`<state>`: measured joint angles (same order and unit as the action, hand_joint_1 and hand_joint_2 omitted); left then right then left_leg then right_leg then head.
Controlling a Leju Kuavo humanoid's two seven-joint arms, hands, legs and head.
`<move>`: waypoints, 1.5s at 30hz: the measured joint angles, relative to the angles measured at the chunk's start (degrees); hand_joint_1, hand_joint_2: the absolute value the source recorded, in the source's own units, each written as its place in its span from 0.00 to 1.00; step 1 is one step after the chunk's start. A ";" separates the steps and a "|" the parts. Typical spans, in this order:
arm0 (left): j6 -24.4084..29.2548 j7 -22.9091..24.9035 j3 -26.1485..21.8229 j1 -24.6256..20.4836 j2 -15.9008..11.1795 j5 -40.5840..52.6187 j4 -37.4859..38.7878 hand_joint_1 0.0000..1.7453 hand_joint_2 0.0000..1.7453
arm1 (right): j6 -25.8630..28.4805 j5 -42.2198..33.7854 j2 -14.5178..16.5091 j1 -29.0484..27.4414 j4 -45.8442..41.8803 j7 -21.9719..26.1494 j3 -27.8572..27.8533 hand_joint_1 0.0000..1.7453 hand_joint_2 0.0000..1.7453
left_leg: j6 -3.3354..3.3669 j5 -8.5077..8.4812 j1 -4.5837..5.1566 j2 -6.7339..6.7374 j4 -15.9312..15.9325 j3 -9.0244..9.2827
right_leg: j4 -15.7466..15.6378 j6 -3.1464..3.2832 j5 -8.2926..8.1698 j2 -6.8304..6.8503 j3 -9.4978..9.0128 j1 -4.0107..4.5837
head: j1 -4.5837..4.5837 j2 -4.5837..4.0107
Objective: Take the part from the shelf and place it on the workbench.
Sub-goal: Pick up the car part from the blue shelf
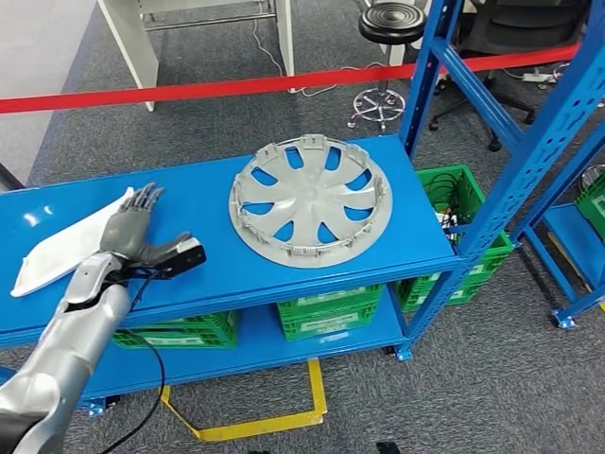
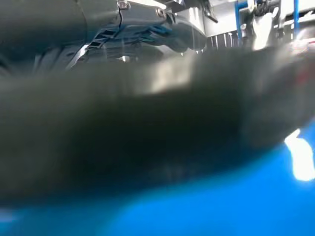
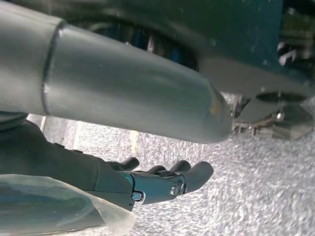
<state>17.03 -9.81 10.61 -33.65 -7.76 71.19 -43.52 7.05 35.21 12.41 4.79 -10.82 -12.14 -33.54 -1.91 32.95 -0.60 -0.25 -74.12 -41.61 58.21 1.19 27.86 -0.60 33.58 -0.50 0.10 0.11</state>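
Note:
A grey wheel cover [image 1: 310, 199] lies flat in the middle of the blue shelf's [image 1: 207, 203] top level. At the shelf's left end lies a flat white part [image 1: 60, 248]. My left hand [image 1: 132, 230] is stretched out flat just above the shelf, its fingers [image 1: 146, 198] reaching over the white part's far end and its thumb pointing toward the wheel cover. It holds nothing. The left wrist view is a dark blur of the left hand [image 2: 148, 123] close over the blue shelf [image 2: 223, 206]. My right hand [image 3: 163, 182] hangs over grey carpet with loosely bent fingers and nothing in it.
Green crates [image 1: 328, 310] sit on the lower shelf level, and another green crate [image 1: 457, 203] stands behind the upright. Blue shelf posts [image 1: 527, 151] rise at the right. A red barrier tape [image 1: 214, 90], a stool [image 1: 390, 24] and a table leg [image 1: 132, 43] lie beyond. Yellow floor tape [image 1: 314, 397] runs below.

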 joint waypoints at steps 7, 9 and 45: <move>1.10 16.60 7.39 1.52 -3.82 16.07 -5.48 0.00 1.00 | 0.40 -0.16 0.49 0.10 0.00 -0.05 -1.90 0.00 0.00 | 0.95 -6.77 0.41 -0.02 15.47 7.07 | 0.32 -0.87 0.21 0.04 0.30 0.39 | -0.07 0.00; 2.51 20.88 9.49 1.51 -5.00 17.90 -6.46 0.00 1.00 | 0.67 -0.19 0.55 0.07 0.00 -0.04 -2.49 0.00 0.00 | 1.48 -6.83 0.28 0.01 15.85 7.11 | 0.38 -1.40 0.41 0.05 0.47 0.36 | -0.11 0.01; 2.84 31.51 15.54 3.30 -9.15 18.77 -11.89 0.00 1.00 | 0.96 0.81 0.87 0.04 0.00 -0.18 -6.68 0.00 0.00 | 2.55 -6.40 -0.03 0.20 15.76 7.22 | 14.82 -2.34 7.74 0.15 7.35 0.30 | -0.04 0.00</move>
<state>19.87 21.70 26.15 -30.35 -16.92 89.96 -55.41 8.01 36.01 13.29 4.83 -10.82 -12.32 -40.22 0.65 26.55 -0.63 -0.05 -58.36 -34.39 73.03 -1.15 35.60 -0.45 40.94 -0.20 0.07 0.11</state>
